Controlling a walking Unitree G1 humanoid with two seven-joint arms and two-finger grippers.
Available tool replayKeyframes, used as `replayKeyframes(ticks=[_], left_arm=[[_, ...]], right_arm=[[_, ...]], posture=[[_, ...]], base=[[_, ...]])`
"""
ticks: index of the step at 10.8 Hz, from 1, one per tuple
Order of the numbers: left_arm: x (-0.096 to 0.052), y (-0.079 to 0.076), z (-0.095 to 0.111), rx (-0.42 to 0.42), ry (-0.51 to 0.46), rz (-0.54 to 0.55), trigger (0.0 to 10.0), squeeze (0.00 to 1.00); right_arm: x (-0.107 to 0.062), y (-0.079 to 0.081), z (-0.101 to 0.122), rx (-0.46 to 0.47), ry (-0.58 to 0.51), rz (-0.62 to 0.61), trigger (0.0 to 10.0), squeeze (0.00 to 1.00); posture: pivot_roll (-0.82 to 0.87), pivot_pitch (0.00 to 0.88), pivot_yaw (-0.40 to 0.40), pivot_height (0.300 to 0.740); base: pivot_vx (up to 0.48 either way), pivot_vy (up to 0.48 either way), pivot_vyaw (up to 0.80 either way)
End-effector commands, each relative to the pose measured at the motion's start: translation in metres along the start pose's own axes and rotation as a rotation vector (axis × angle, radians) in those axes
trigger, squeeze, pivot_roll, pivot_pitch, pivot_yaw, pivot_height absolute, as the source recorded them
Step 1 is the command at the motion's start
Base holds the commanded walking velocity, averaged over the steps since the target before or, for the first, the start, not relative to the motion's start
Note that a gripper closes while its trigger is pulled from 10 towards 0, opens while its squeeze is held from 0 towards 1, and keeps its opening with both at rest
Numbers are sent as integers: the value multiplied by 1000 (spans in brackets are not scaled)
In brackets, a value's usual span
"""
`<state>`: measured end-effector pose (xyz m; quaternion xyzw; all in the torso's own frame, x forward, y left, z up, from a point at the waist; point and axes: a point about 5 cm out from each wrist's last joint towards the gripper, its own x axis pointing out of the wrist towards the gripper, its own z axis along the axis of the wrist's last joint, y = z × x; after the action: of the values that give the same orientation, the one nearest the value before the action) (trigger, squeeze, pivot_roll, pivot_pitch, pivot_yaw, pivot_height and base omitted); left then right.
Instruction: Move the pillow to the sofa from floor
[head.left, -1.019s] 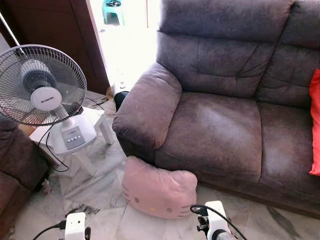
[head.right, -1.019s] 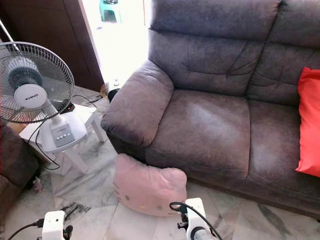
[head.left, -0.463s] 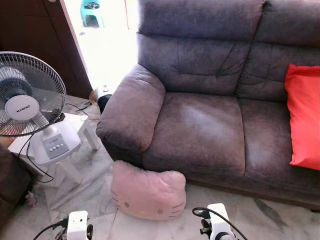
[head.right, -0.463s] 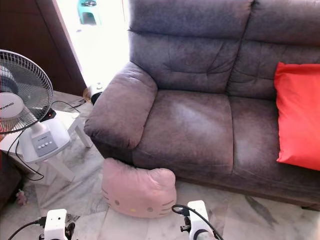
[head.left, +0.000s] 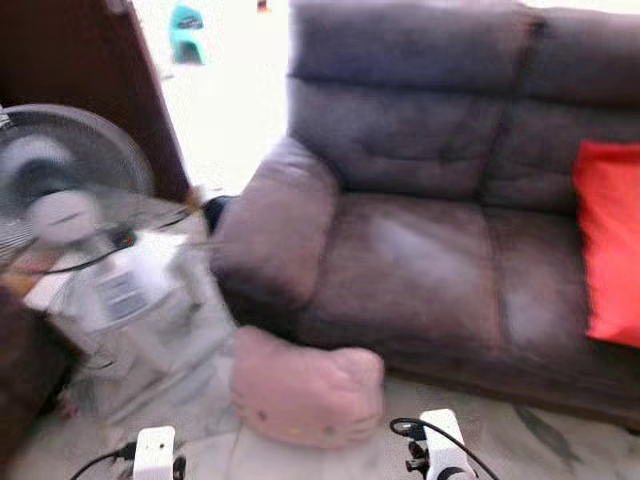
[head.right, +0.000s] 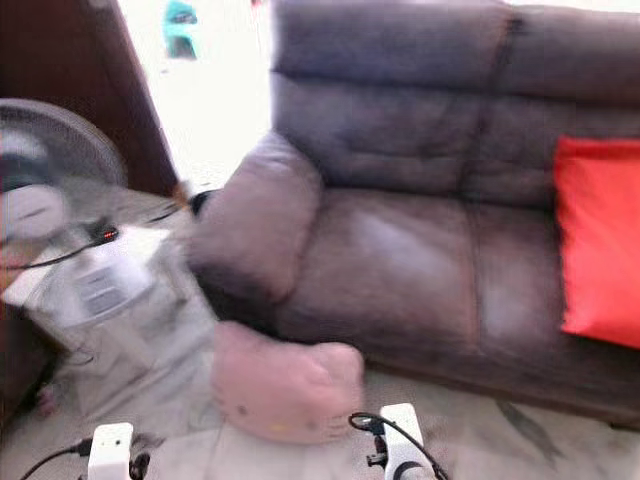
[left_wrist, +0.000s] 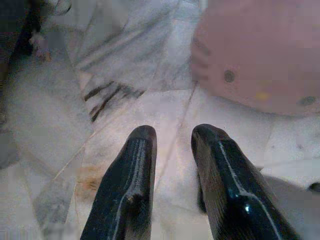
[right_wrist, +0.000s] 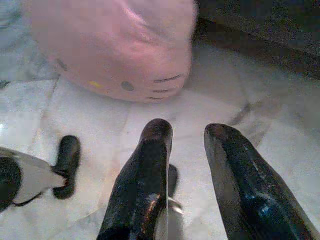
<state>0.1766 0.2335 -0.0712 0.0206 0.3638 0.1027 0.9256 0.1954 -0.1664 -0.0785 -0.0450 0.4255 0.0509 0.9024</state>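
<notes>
pillow (head.left: 306, 388) unmoved on floor, view now blurred

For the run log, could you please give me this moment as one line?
pillow: on floor by sofa | left gripper: open, empty | right gripper: open, empty | head views: blurred

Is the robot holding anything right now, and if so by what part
Nothing is held. The left gripper and right gripper hang open above the floor, short of the pink pillow, which lies against the sofa.
</notes>
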Motion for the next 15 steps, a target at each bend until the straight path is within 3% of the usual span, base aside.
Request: replayKeyframes(ticks=[1, 4, 15], left_arm=[[-3, 7, -10, -11, 45, 18, 10000, 0], [-4, 11, -13, -19, 66, 25, 10000, 0], [-3, 15, -11, -4, 83, 37, 10000, 0]], right_arm=[[0, 4, -2, 0, 5, 6, 10000, 0], [0, 4, -3, 8, 11, 13, 10000, 0], [0, 8, -3, 19, 15, 28, 10000, 0]], posture=[[142, 70, 3, 740], [145, 82, 1, 740], [140, 84, 9, 740]], base=[[0, 371, 0], [0, 342, -252], [0, 0, 0]])
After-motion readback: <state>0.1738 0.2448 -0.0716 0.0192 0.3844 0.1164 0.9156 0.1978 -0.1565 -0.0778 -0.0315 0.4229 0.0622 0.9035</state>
